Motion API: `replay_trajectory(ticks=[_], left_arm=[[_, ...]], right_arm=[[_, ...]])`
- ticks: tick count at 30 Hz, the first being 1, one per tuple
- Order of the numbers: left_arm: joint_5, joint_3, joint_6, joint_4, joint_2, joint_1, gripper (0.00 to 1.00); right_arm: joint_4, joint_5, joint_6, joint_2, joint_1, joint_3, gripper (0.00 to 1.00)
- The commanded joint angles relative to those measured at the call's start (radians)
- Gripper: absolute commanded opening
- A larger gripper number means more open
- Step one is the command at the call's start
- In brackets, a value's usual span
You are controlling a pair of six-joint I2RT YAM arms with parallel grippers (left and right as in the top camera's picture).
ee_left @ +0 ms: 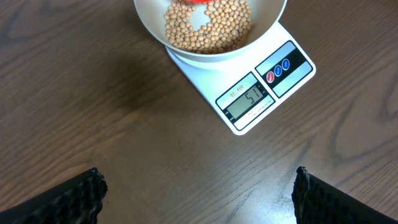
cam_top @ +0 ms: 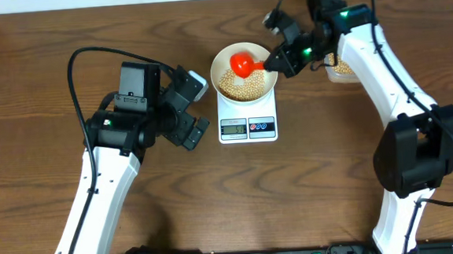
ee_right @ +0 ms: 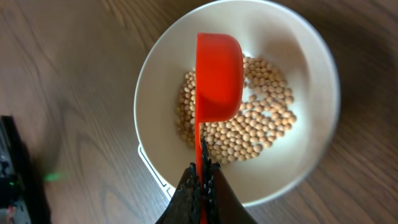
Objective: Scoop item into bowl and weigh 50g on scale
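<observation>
The right gripper is pressed together on the thin handle of a red plastic scoop, pinching it edge-on so the smooth rounded cup reaches out ahead of the gripper over the bowl. No beans show on the cup, which suggests it is tipped to pour. Directly below the scoop, the beans, small, round, matte and tan, lie in a loose layer in the glossy white bowl. The bowl sits on the flat white scale, so the load registers as it is added. The display appears to read just above target. The left gripper hangs spread and empty over the wood-grain surface, with the scale ahead of it, probably for viewing.
</observation>
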Motion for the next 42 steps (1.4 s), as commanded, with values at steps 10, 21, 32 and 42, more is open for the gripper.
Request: replay_trajectory(ticks=[10,21,32,42], left_arm=[[-0.004,0.003,-0.009,0.0,0.006,0.003,0.98],[-0.004,0.003,-0.009,0.0,0.006,0.003,0.98],[-0.004,0.003,-0.009,0.0,0.006,0.003,0.98],[-0.004,0.003,-0.009,0.0,0.006,0.003,0.98]], right_arm=[[-0.002,0.26,0.017,0.013,0.085,-0.007,0.01],[0.002,0.442,-0.002,0.034,0.173,-0.007,0.01],[-0.002,0.402,-0.002,0.042,0.177,-0.007,0.01],[-0.013,0.347,-0.014,0.042,0.182,-0.007,0.01]])
